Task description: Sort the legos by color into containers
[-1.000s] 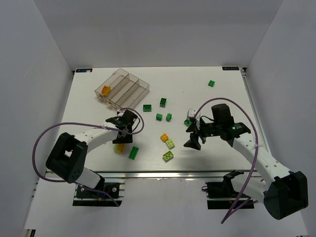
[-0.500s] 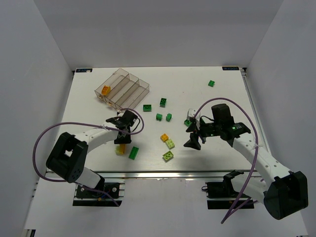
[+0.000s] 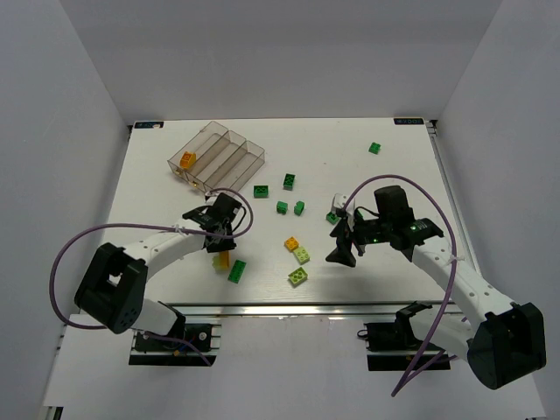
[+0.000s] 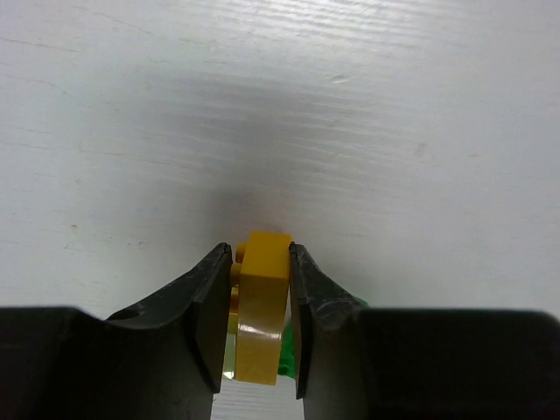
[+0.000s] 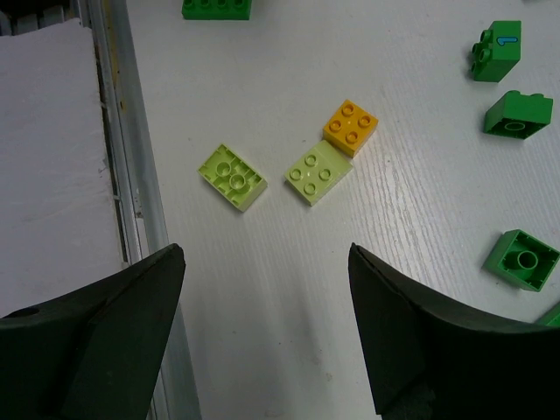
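The fingers (image 4: 210, 302) of the left gripper (image 4: 260, 251) are clamping a yellow brick (image 4: 262, 297) from both sides; a second ago they were standing wider. The brick is sitting just beside a dark green brick (image 3: 236, 270), well apart from the tray (image 3: 229, 138). The right gripper (image 5: 262, 254) is staying spread and unchanged, hovering over two lime bricks (image 5: 232, 178) and an orange brick (image 5: 350, 126).

White table (image 3: 394, 262): clear tray (image 3: 238, 158) far left; green bricks (image 3: 261, 191) scattered mid; lime bricks (image 3: 298, 276), orange brick (image 3: 292, 244) near front centre.
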Available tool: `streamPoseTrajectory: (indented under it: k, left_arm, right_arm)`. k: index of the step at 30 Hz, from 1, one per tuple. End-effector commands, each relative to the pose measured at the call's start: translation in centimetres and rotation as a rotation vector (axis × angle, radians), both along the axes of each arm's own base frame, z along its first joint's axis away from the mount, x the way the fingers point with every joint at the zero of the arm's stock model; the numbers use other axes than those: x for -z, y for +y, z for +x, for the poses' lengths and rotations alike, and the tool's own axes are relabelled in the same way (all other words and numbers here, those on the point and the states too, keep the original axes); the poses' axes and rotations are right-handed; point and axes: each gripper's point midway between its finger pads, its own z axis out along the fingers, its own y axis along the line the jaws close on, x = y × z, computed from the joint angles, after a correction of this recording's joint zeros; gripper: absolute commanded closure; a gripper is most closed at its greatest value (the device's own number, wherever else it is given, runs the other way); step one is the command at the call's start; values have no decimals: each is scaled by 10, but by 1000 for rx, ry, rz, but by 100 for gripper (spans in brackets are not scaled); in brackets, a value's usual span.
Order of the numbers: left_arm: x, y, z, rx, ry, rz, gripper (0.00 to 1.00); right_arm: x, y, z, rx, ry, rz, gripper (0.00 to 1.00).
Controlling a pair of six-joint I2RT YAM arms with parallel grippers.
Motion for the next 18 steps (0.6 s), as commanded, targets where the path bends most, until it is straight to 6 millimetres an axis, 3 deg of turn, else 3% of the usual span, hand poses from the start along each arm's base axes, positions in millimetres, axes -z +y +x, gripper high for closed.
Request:
streamPoseTrajectory:
  k: [1,10,14,18]
  left_arm:
    - [-35,-28,20,-26,-113,-166,86]
    - [-119,-91,53,-53,-309,-579,100]
    - [-143,-114,59,-103,-350,-798,100]
    - [-142,-127,56,-242,-295,-996,100]
  right_arm:
    - [-6,3,3,17,-1,25,20]
    - [-25,13,17,130,90,95,21]
    - [-39,17,26,195,119,135,20]
    - [-57,17,54,328,72,184,20]
